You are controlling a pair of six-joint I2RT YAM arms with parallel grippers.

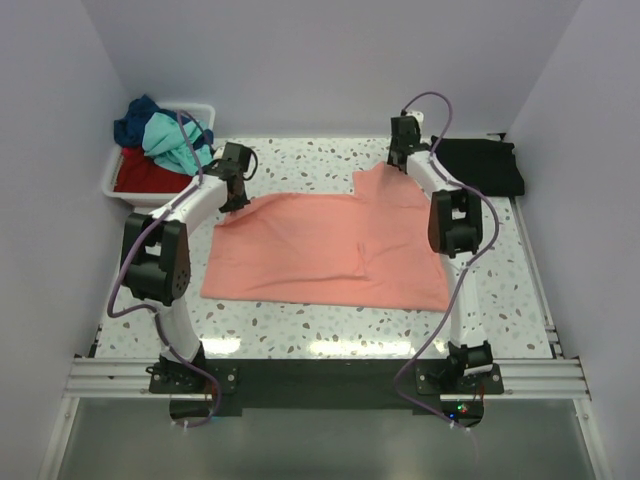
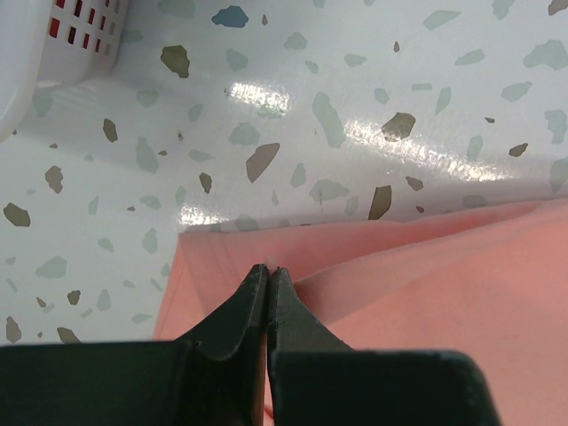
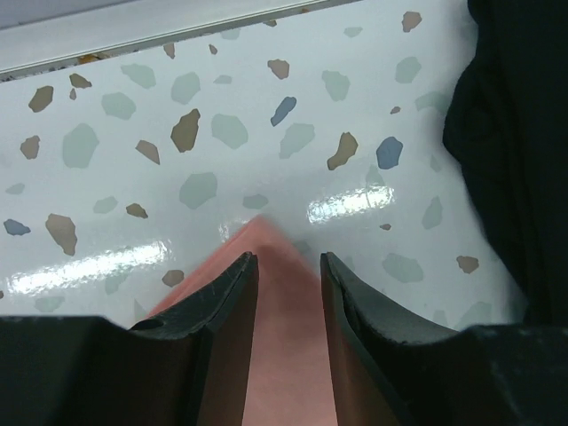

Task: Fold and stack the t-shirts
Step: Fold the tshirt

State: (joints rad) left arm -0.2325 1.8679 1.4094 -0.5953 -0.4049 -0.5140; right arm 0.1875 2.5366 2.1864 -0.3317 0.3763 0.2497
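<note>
The salmon-pink t-shirt lies spread flat on the speckled table. My left gripper is at its far left corner, shut on the shirt's edge, its jaws pressed together. My right gripper is at the far right corner, open, with a pointed tip of the pink shirt lying between its fingers. A folded black t-shirt lies at the far right and shows in the right wrist view. Teal, navy and red shirts are heaped in the bin.
A white plastic bin stands at the far left corner; its slotted wall shows in the left wrist view. The foot of the grey back wall runs just beyond the right gripper. Aluminium rails hold the arm bases.
</note>
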